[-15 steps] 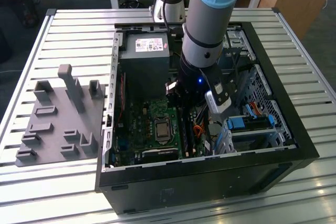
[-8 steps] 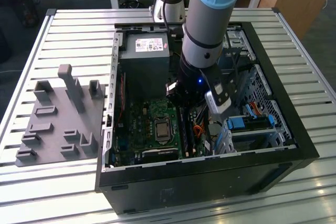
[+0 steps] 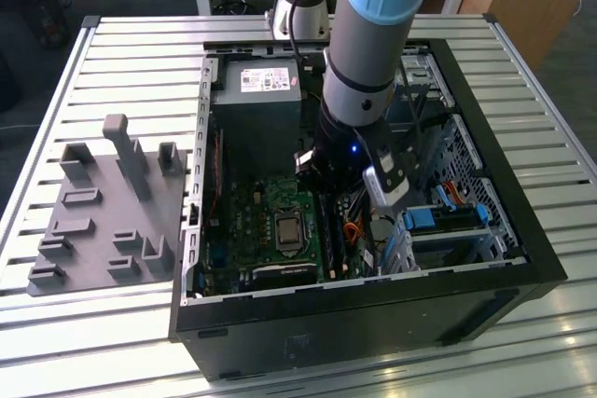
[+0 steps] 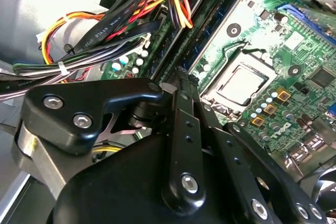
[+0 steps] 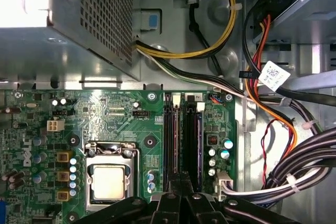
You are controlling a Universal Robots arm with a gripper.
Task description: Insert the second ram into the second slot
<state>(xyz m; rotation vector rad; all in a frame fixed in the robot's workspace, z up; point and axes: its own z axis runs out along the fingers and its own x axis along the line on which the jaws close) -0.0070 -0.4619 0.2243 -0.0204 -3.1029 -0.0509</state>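
Hovering inside the open computer case [image 3: 522,258], which stands on the slatted worktop [image 3: 121,53], the pincer [image 5: 181,182] is clenched to a narrow gap right over the memory slots [image 5: 169,140] beside the processor socket [image 5: 109,179]. In the first wrist view a thin dark strip runs out from between the tips in line with the slots. I take this for the second ram [image 5: 187,145] seen edge-on, but I cannot tell whether it is gripped above its slot or already resting in it. Such a stick should be light and stiff yet fragile, with chips and contacts best left untouched. The sound hold is on the flat faces near the middle of the upper edge, keeping it square to the slot. Bundled cables [image 5: 283,177] lie just beside the slots.
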